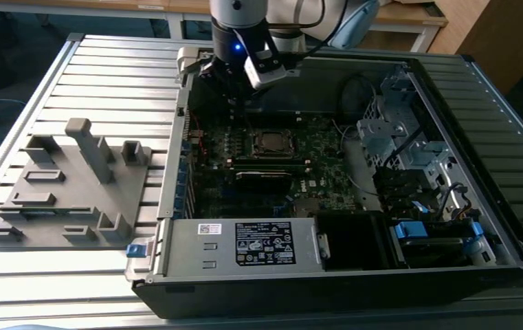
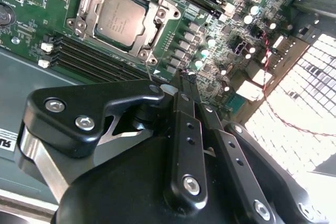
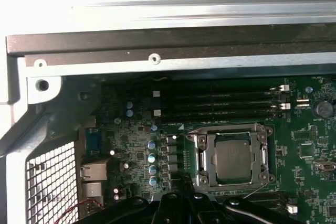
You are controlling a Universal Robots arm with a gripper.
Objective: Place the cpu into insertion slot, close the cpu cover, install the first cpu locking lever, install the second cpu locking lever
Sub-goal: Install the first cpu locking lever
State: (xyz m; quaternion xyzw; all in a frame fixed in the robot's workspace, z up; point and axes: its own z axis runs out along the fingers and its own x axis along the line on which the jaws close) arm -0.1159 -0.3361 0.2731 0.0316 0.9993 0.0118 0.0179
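The cpu (image 2: 119, 18) lies flat in its socket on the green motherboard, its dull silver top facing up; it also shows as cpu (image 3: 232, 158) and cpu (image 1: 271, 143). The cpu cover (image 2: 154, 22) is down around it as a shiny frame, also seen as cpu cover (image 3: 203, 156). A thin wire lever (image 2: 148, 70) sticks out from one socket corner toward my fingers. My gripper (image 2: 185, 78) hangs above the board beside that corner, fingers together with nothing between them. In the exterior view the gripper (image 1: 234, 104) hovers just behind the socket.
An open computer case (image 1: 481, 103) surrounds the board, with a power supply (image 1: 242, 244) along its front wall and drive cages with cables at the exterior view's right. Memory slots (image 3: 220, 103) run beside the socket. A grey fixture plate (image 1: 69, 199) lies outside the case.
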